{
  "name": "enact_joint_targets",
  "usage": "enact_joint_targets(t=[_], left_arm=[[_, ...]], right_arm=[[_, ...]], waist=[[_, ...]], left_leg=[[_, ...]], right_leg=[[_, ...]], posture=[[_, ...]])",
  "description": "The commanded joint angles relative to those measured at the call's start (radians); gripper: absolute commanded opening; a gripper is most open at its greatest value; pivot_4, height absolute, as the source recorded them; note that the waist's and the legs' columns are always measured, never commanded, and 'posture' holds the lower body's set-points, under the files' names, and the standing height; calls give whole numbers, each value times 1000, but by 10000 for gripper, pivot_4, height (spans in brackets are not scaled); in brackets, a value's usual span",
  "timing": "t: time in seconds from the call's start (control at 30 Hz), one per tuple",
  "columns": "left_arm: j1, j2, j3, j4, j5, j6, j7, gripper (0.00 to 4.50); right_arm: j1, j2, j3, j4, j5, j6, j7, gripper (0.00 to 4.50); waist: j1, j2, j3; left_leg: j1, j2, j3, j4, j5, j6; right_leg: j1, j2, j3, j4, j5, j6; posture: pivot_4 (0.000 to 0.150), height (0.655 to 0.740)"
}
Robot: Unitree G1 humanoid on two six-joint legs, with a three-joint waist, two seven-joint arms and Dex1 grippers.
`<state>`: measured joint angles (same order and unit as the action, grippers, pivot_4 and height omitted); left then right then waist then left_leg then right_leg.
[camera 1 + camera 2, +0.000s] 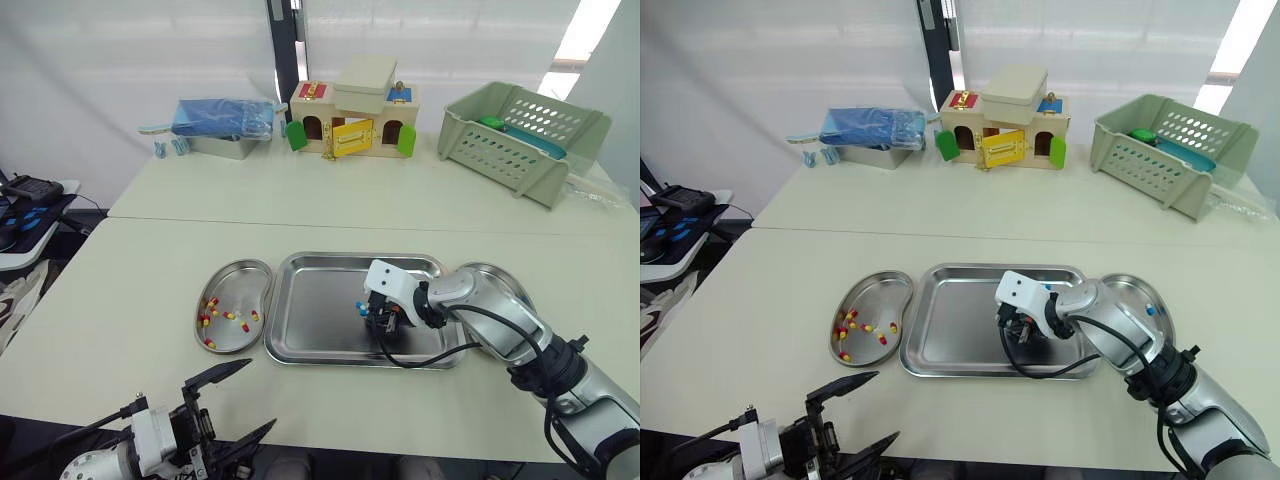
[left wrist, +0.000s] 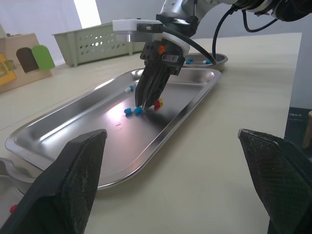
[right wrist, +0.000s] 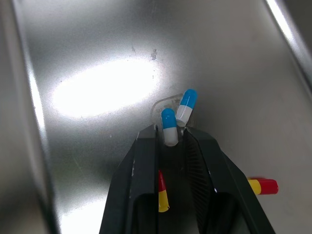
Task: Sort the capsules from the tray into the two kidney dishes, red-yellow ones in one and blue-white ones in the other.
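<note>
Right end effector (image 3: 170, 132) stands tips-down inside the steel tray (image 1: 320, 268). Its fingers are a narrow gap apart, with the white end of one blue-white capsule (image 3: 168, 121) lying between the tips. I cannot see the fingers pressing on it.
- Second blue-white capsule (image 3: 186, 105) is just beyond the tips, touching or almost touching the first.
- Two red-yellow capsules lie on the tray floor by the fingers: one (image 3: 162, 195) under the finger shafts, the other (image 3: 263, 185) off to one side.
- Black cable (image 1: 420, 360) loops from the right arm over the tray's near rim.

The left kidney dish (image 1: 240, 275) lies against the tray's side away from the right arm and holds several red-yellow capsules (image 1: 228, 315). The right kidney dish (image 1: 1140, 290) is on the tray's other side, partly under the arm, with blue-white capsules (image 1: 1150, 311) in it.

Left end effector (image 1: 260, 393) is spread wide at the near worktop edge, well apart from the tray and holding nothing.

Cream worktop (image 1: 150, 260) with a seam across it. Far beyond the tray are a metal box with a blue bag (image 1: 222, 125), a wooden toy house (image 1: 352, 115) and a green slotted basket (image 1: 520, 135). White curtain behind.
</note>
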<state>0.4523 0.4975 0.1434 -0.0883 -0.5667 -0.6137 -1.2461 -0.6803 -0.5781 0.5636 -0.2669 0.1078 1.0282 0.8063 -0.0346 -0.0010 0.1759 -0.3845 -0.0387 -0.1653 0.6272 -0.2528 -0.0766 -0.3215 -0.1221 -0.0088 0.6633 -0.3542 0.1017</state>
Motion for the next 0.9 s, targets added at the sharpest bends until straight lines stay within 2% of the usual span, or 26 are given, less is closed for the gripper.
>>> enact_joint_targets(t=[0.03, 0.17, 0.2, 0.3, 0.67, 0.83, 0.9], left_arm=[[9, 10, 9, -31, -4, -2, 6, 45000], [7, 13, 8, -32, -3, 0, 8, 45000], [7, 13, 8, -32, -3, 0, 8, 45000], [7, 14, 8, -32, -3, 0, 8, 45000], [5, 12, 5, -28, -2, -2, 8, 45000], [3, 12, 2, -31, -1, 0, 8, 45000], [-11, 13, -7, -26, -1, 0, 0, 45000]], right_arm=[[-9, 8, 4, -19, -1, 1, 1, 9431], [-3, 13, 9, -24, -5, -3, 4, 9431], [-3, 13, 9, -24, -5, -5, 4, 5540], [-1, 13, 9, -27, -5, -9, 6, 185], [-3, 10, -16, -29, 10, -34, 31, 185], [-5, -10, -146, -74, 89, -43, 70, 185], [18, -56, -258, -102, 142, -69, 103, 185]], waist=[[0, 0, 0], [0, 0, 0], [0, 0, 0], [0, 0, 0], [0, 0, 0], [1, 0, 0], [2, 0, 0]], left_leg=[[0, 0, 0, 0, 0, 0], [0, 0, 0, 0, 0, 0], [0, 0, 0, 0, 0, 0], [0, 0, 0, 0, 0, 0], [0, 0, 0, 0, 0, 0], [0, 0, 0, 0, 0, 0], [-1, 0, 0, 0, 0, 0]], right_leg=[[0, 0, 0, 0, 0, 0], [0, 0, 0, 0, 0, 0], [0, 0, 0, 0, 0, 0], [0, 0, 0, 0, 0, 0], [0, 0, 0, 0, 0, 0], [0, 0, 0, 0, 0, 0], [0, 0, 0, 0, 0, 0]], posture=[[1500, 7400], [1500, 7400], [1500, 7400], [1500, 7400], [1500, 7400], [1500, 7400], [1500, 7400]])
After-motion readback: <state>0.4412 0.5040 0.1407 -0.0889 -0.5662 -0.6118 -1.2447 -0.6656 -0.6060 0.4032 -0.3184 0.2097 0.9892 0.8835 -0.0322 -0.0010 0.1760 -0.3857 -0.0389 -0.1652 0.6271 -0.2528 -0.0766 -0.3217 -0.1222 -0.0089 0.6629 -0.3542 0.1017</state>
